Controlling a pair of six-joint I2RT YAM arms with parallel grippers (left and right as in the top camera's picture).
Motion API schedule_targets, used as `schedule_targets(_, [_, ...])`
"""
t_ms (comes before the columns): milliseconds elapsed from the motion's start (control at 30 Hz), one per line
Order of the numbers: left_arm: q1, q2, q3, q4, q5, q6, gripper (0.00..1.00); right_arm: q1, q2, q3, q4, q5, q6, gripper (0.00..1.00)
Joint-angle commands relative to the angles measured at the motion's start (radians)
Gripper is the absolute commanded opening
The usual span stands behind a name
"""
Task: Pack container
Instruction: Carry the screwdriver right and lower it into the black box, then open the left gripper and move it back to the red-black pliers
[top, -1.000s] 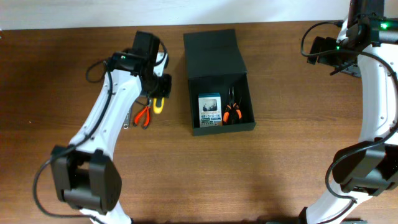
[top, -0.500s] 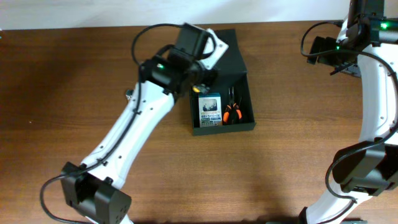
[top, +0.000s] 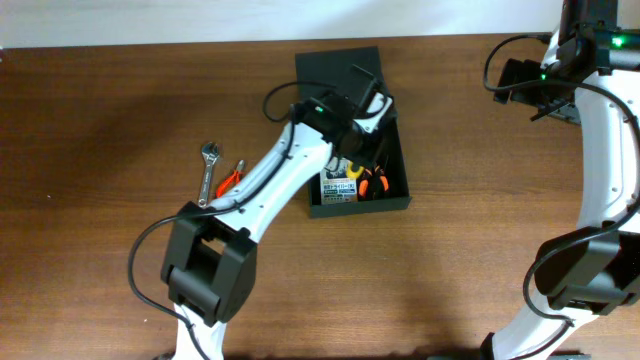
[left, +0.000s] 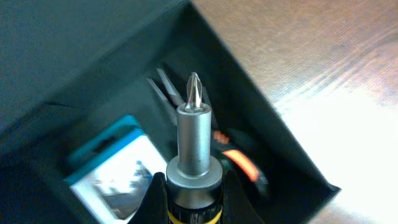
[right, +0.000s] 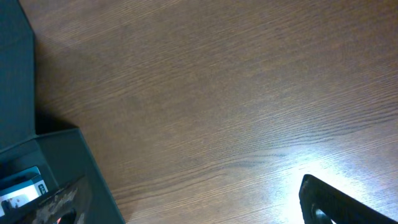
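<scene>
Two tools we see: the left tool hangs over the open container, clenched on a screwdriver; the right tool, spread wide, sits well apart.

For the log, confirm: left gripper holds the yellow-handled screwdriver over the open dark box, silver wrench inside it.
Not inside: the overhead view shows the silver wrench on the wooden table, left of the dark box. The left gripper does hold the yellow-handled screwdriver over it.
</scene>
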Motion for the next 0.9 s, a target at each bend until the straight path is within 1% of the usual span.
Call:
schedule_targets(0, [-0.040, 0.014, 0.012, 0.003, 0.030, -0.176, 0.02, 0.005, 0.002, 0.004, 0.004, -0.006, 0.008, 0.99])
schedule_targets(67, [-0.052, 0.019, 0.012, -0.002, 0.029, -0.271, 0.02, 0.005, 0.002, 0.004, 0.003, -0.006, 0.008, 0.99])
schedule_targets(100, [-0.056, 0.023, 0.012, -0.002, 0.029, -0.299, 0.02, 0.005, 0.002, 0.004, 0.004, -0.006, 0.008, 0.99])
schedule_targets(300, [-0.061, 0.061, 0.012, -0.002, 0.029, -0.381, 0.02, 0.005, 0.002, 0.004, 0.004, -0.006, 0.008, 0.99])
schedule_targets(600, [-0.060, 0.114, 0.012, 0.005, -0.008, -0.383, 0.02, 0.005, 0.002, 0.004, 0.004, -0.006, 0.008, 0.99])
schedule_targets(667, [-0.059, 0.119, 0.013, 0.006, -0.009, -0.380, 0.21, 0.005, 0.002, 0.004, 0.004, -0.006, 0.008, 0.99])
schedule_targets(700, [-0.057, 0.118, 0.018, 0.004, -0.008, -0.380, 0.26, 0.005, 0.002, 0.004, 0.004, -0.006, 0.008, 0.99])
schedule_targets(733, [-0.053, 0.118, 0.028, -0.003, -0.004, -0.380, 0.34, 0.005, 0.002, 0.004, 0.004, -0.006, 0.008, 0.99])
schedule_targets(767, [-0.047, 0.118, 0.043, -0.014, -0.004, -0.380, 0.49, 0.005, 0.002, 0.004, 0.003, -0.006, 0.008, 0.99])
schedule_targets(800, [-0.040, 0.117, 0.063, -0.032, -0.004, -0.380, 0.56, 0.005, 0.002, 0.004, 0.003, -0.006, 0.008, 0.99])
schedule_targets(867, [-0.026, 0.114, 0.117, -0.084, -0.002, -0.380, 0.61, 0.005, 0.002, 0.004, 0.003, -0.006, 0.008, 0.99])
